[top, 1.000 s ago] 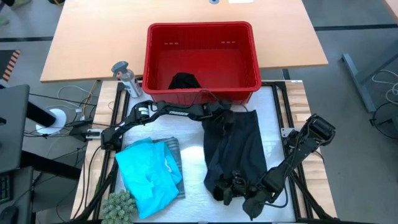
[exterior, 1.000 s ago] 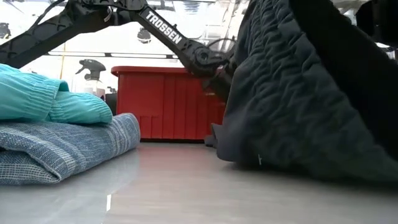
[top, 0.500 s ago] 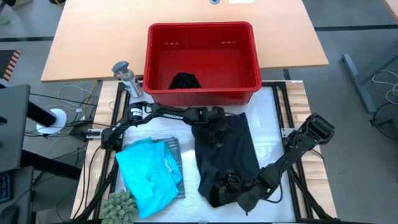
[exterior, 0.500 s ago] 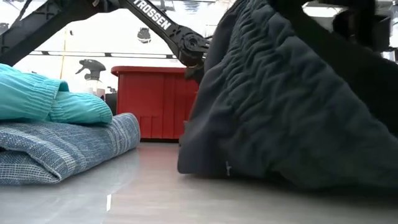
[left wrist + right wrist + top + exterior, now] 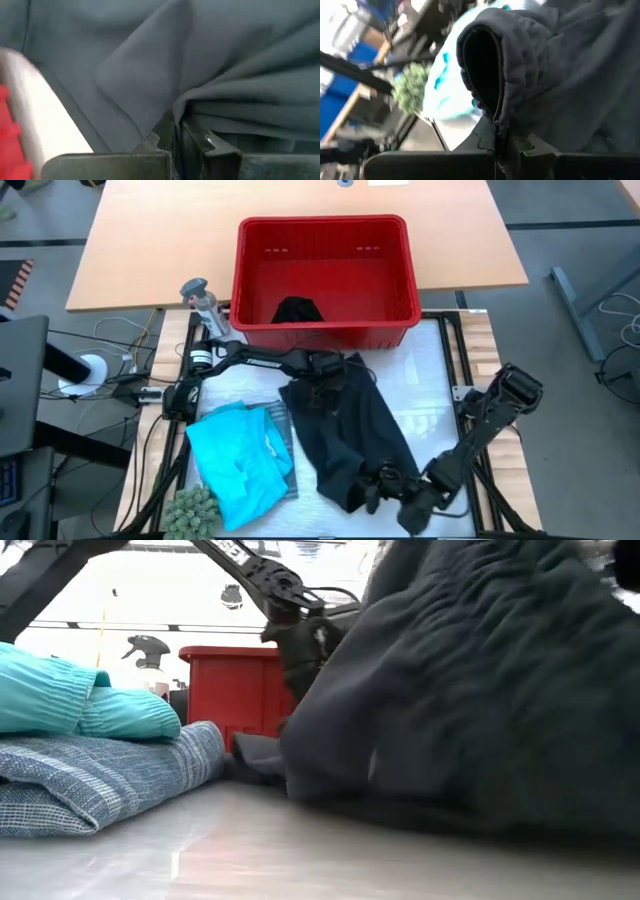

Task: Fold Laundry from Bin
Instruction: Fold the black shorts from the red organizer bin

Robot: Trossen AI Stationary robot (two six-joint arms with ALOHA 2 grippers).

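Two grippers: both of mine are pinched tight on the same black garment (image 5: pixel 345 430).
Left gripper (image 5: pixel 322 372): just in front of the red bin (image 5: pixel 325 230), jaws closed on the garment's top edge.
Right gripper (image 5: pixel 392 486): well away from the bin, jaws clamped on a bunched fold at the garment's far end.
Turquoise garment (image 5: pixel 235 460): on the striped garment (image 5: pixel 280 425), beside the black one.
Bin: a black garment (image 5: pixel 296 310) lies inside.
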